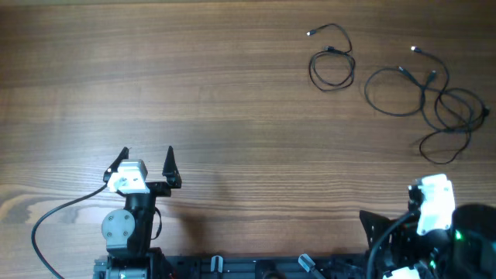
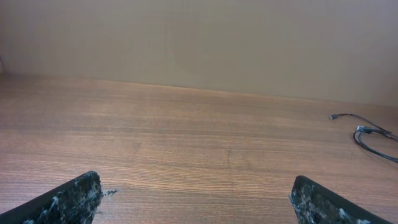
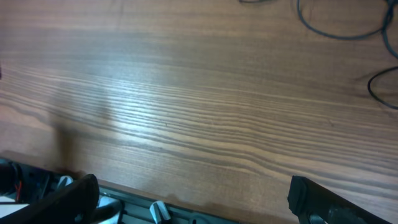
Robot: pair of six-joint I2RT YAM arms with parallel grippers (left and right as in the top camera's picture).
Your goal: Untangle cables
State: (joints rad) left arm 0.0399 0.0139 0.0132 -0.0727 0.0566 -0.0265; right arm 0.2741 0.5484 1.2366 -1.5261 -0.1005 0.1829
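The cables lie at the table's far right in the overhead view: a small looped black cord point(image 1: 333, 68) with a pale plug end, and to its right a larger tangle of thin black cords point(image 1: 434, 101) crossing one another. Part of a cord point(image 2: 372, 133) shows at the right edge of the left wrist view. Loops point(image 3: 339, 26) cross the top right of the right wrist view. My left gripper point(image 1: 147, 159) point(image 2: 196, 183) stands open over bare wood at the near left, far from the cords. My right gripper point(image 3: 193, 186) is open above the table's front edge, holding nothing.
A wooden table point(image 1: 194, 85) spans the whole view. The left arm's thick black cable point(image 1: 54, 217) curves off to the near left. The arm bases and a dark rail point(image 1: 256, 267) line the front edge. The right arm's white body point(image 1: 432, 203) sits at the near right.
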